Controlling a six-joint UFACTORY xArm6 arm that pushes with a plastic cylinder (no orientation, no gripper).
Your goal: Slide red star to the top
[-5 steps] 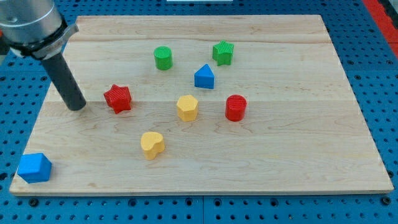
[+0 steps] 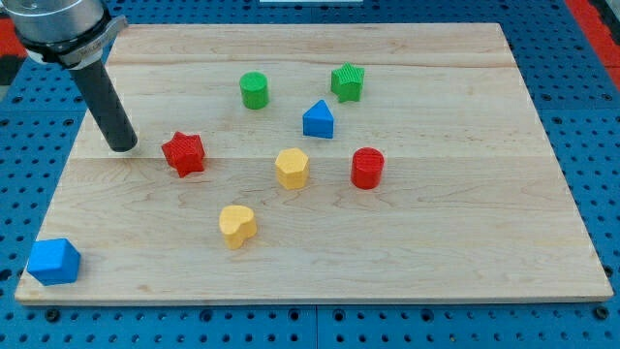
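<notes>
My tip (image 2: 122,147), a bare rod end with no jaws to open or close, rests on the wooden board (image 2: 465,242) just left of the red star (image 2: 183,153), apart from it. The yellow hexagon (image 2: 292,168) lies farther right.

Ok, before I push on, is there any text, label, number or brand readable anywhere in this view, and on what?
None: no readable text on the wooden board, the red star, the other blocks, or the rod above my tip.
</notes>
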